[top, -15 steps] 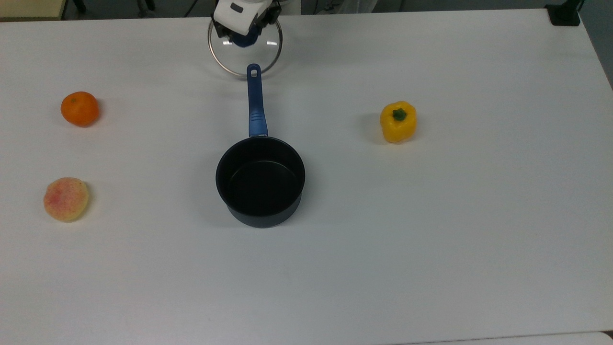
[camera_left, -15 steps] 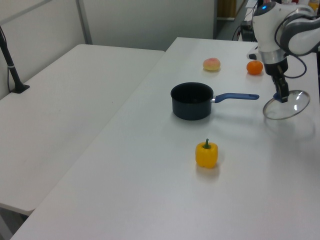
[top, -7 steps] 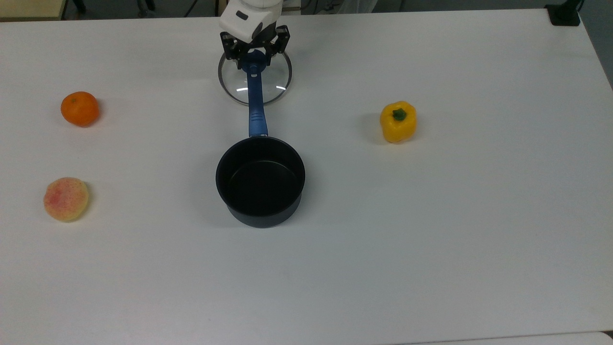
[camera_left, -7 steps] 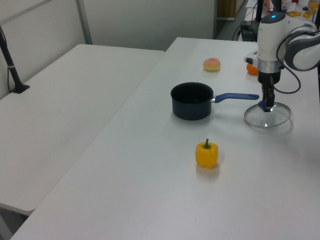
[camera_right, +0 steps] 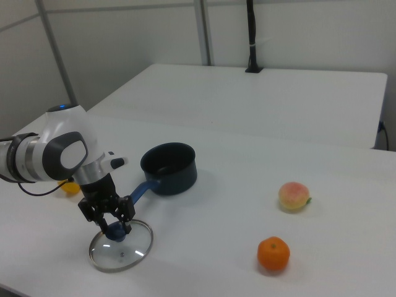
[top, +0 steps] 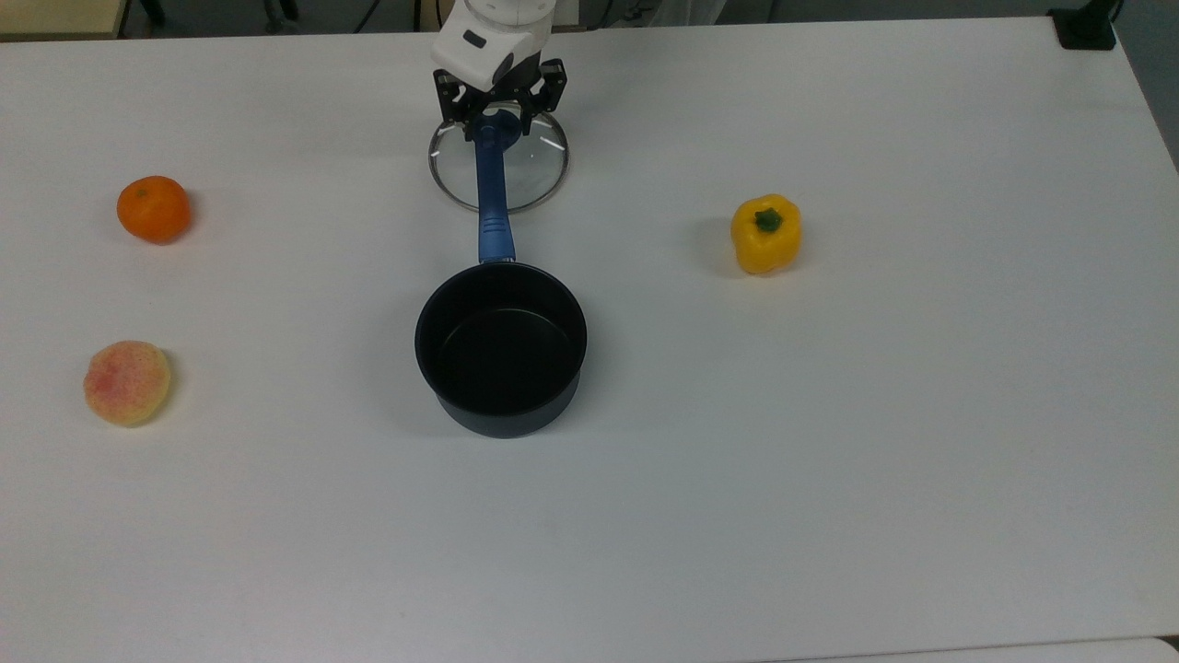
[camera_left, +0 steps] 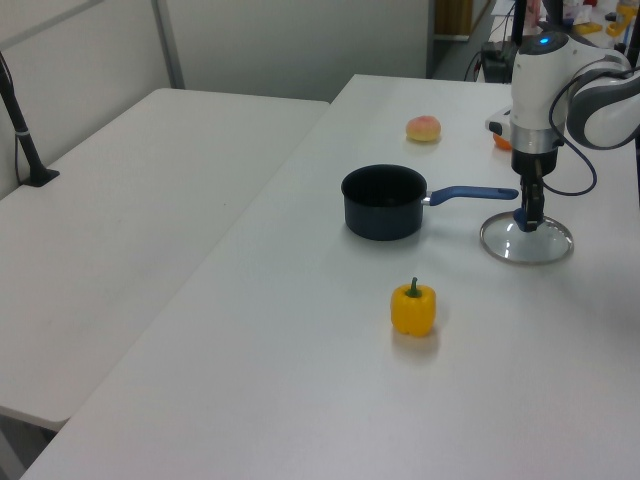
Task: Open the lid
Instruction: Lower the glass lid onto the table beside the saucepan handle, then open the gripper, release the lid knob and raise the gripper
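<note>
The lid (top: pixel 530 175), clear glass with a thin metal rim, lies flat on the white table (top: pixel 829 414) at the top view's far middle. My gripper (top: pixel 498 122) stands upright over its centre, fingers down around the blue knob (camera_right: pixel 116 232). In the left view the lid (camera_left: pixel 527 243) rests just past the tip of the saucepan's blue handle (camera_left: pixel 470 193), gripper (camera_left: pixel 529 220) on it. In the right view the lid (camera_right: pixel 127 250) is level under the gripper (camera_right: pixel 116 228). The dark saucepan (top: pixel 500 345) stands uncovered.
An orange (top: pixel 153 209) and a peach (top: pixel 127 382) sit at the top view's left. A yellow bell pepper (top: pixel 765 233) sits at the top view's right. The table's far edge runs close behind the gripper. A second white table (camera_left: pixel 130 200) adjoins in the left view.
The lid, held tilted and raised a second ago, has come down level onto the table near the handle's tip. The gripper moved with it, to the top view's right and nearer the saucepan.
</note>
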Action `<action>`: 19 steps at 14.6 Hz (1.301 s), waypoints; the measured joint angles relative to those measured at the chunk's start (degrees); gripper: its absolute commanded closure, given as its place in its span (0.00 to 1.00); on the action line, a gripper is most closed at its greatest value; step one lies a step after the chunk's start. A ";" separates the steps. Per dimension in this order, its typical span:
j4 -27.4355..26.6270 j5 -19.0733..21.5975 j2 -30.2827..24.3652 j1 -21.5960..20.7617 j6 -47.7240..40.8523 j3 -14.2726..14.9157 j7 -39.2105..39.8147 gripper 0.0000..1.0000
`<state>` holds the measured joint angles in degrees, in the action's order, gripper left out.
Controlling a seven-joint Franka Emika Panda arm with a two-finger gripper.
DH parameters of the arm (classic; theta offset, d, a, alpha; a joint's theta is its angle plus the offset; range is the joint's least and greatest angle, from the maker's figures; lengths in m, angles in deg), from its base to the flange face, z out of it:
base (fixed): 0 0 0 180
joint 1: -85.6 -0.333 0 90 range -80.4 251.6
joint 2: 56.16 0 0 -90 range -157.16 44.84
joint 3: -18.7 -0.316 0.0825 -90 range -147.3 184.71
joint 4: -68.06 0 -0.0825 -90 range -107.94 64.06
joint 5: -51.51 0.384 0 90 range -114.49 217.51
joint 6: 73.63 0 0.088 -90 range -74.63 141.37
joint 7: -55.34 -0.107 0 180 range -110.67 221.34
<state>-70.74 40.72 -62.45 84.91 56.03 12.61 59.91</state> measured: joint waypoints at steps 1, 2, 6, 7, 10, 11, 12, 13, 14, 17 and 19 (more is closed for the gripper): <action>0.12 0.00 0.02 -0.01 -0.40 0.00 -0.06 0.00; 0.44 0.00 0.02 -0.02 -1.73 0.00 -0.08 0.00; 5.40 0.00 -0.21 -0.16 -12.36 -1.26 -0.24 0.00; 7.61 0.00 -0.38 -0.18 -15.44 -1.83 -0.25 0.00; 14.44 0.89 -0.79 -0.22 -22.31 -5.59 -1.87 0.00; 16.29 1.16 -0.84 -0.26 -24.12 -6.37 -2.97 0.00; 19.70 1.40 -0.87 -0.30 -27.21 -6.92 -4.21 0.00; 22.25 2.49 -0.88 -0.29 -29.24 -6.93 -4.69 0.00; 26.30 4.92 -0.88 -0.08 -32.18 -6.87 -5.01 0.00; 33.67 8.61 -0.89 1.42 -35.65 -6.70 -5.14 0.00; 36.76 9.18 -0.82 2.03 -35.70 -5.81 -5.15 0.00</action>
<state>-33.98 49.91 -63.27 86.93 20.32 6.80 54.76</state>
